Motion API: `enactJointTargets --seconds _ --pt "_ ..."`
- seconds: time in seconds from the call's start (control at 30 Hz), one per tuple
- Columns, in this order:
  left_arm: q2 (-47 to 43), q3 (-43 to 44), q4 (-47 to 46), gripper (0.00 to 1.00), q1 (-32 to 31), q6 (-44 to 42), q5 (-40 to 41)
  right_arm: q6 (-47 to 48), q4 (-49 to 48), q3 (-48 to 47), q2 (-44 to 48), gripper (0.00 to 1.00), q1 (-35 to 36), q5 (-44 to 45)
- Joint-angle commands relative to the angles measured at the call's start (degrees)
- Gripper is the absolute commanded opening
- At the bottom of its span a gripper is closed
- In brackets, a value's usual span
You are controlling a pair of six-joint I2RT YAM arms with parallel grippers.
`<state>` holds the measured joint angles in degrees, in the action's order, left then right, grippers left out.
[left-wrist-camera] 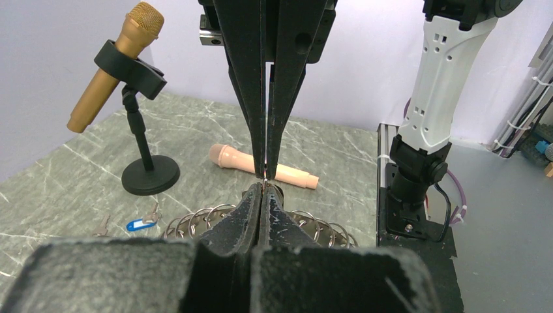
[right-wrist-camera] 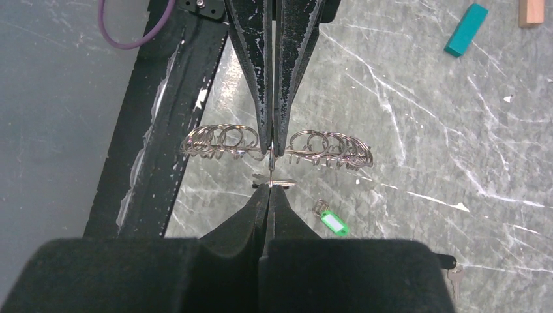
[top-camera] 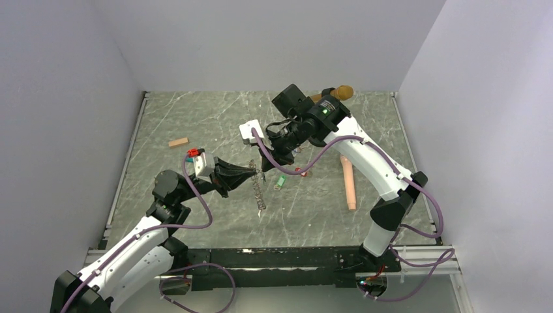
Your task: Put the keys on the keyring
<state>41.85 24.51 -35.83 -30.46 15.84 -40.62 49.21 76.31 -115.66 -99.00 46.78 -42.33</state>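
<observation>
Big shiny silver metal keyring (top-camera: 260, 192) is held up between the two grippers over mid-table, with a little green-tagged key (top-camera: 280, 182) lying flat at its 3 o'clock.

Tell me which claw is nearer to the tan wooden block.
Left. In the top view the tan wooden block lies up and left of the left claw; the right claw meets that claw tip to tip from farther right.

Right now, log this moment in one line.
left gripper shut on keyring | right gripper shut, tips at keyring | green-tagged key on table
</observation>
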Motion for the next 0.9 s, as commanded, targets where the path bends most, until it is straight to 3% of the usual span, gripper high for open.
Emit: enactJointTargets --seconds 0.0,0.87 --pt "-0.5 -0.1 -4.0 0.0 0.0 1.0 0.5 -1.3 -3.9 -1.8 0.9 0.0 -0.1 -3.3" --pt "-0.7 0.3 -1.7 0.0 0.1 -0.2 1.7 -1.8 -4.6 -1.2 0.6 0.0 -0.8 -5.5"
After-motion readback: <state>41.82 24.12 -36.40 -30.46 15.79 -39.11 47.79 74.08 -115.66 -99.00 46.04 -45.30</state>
